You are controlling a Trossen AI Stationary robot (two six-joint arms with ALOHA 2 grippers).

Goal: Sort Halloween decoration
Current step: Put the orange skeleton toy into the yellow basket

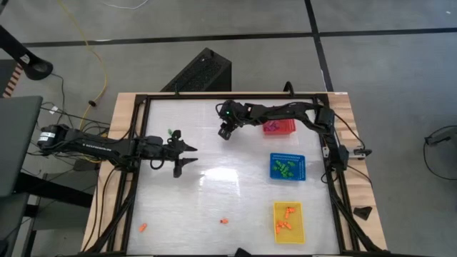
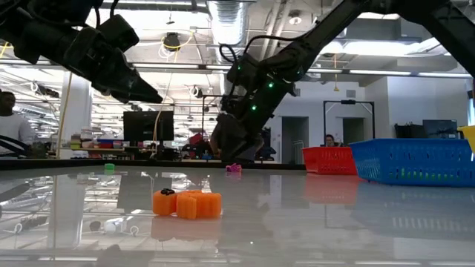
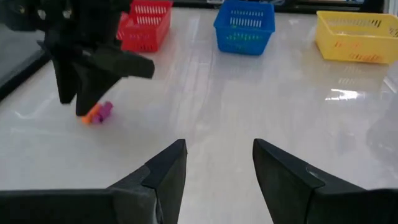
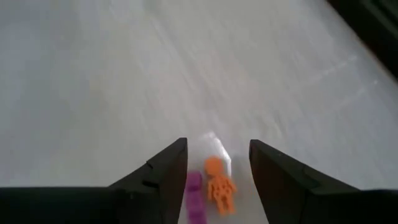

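- The left gripper hangs above bare white worktop, its two dark fingers spread apart with nothing between them.
- The right gripper hangs low over a small orange trinket and a purple trinket lying touching each other.
- Along the right side stand a red basket, a blue basket and a yellow basket, in a row.

2 matte black jointed arms, black cables strung along each, green indicator lights glowing on the right arm's wrist, left gripper and right gripper each with 2 tapered, wedge-shaped black fingers
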